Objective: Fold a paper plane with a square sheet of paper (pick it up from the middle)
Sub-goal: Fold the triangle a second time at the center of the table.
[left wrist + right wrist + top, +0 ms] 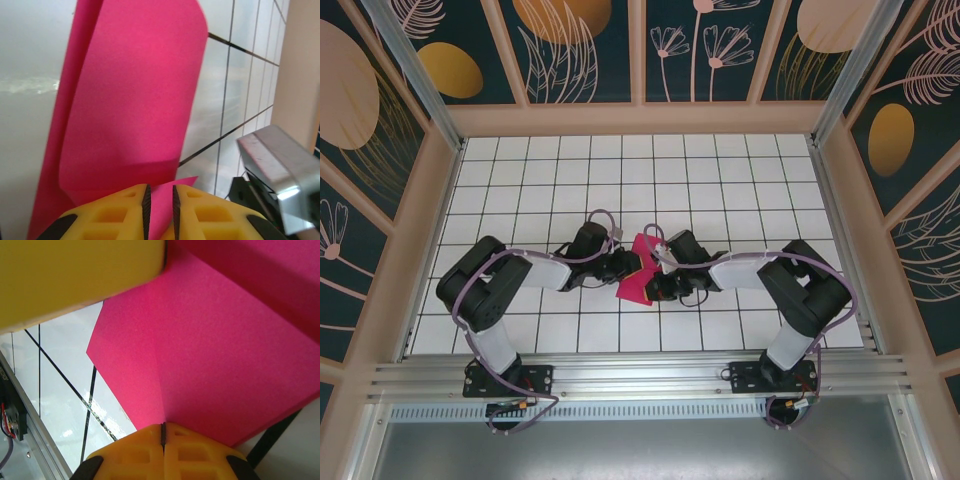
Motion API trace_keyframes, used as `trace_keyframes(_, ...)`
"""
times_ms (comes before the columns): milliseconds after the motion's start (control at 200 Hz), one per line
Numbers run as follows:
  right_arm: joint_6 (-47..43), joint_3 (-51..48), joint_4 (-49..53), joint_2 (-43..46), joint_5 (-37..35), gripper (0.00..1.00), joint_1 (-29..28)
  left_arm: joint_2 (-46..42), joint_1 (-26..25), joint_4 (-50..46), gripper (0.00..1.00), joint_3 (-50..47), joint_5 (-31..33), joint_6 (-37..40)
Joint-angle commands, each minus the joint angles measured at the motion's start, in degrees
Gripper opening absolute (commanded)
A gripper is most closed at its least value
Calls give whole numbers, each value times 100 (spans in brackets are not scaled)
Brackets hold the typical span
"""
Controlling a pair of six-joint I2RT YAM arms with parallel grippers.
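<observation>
The pink paper (636, 272) is folded and creased. It sits between the two hands, about midway between the left and right edges of the white tiled surface (720, 170), a little closer to the near edge. The left hand (160, 192) is at the paper with its yellow fingers part open, not pinching it. The right hand (163, 429) is squeezed tight on the paper, right at a crease. The two hands are very near each other.

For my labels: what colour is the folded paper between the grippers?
The thin folded paper sheet is plain magenta-pink, best in the left wrist view.
</observation>
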State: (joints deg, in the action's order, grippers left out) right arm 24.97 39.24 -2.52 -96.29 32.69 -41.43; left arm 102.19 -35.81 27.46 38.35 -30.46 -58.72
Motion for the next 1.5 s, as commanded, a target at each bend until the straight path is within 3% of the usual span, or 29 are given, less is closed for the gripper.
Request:
trace_keyframes(0,159,-94,629,-115,-406,2,83,175,-16,135,23,74,211,314)
trace_keyframes(150,616,-72,406,363,-312,5,82,161,-21,-327,22,72,609,442)
trace_keyframes(400,1500,7,-259,527,-270,7,5,275,-14,-344,21,9,502,453)
trace_keyframes(1211,1815,689,-396,-559,-529,8,-155,249,-16,-304,20,13,477,310)
trace_keyframes(1496,1838,77,-272,-375,-544,7,-190,214,-20,-632,18,3,801,267)
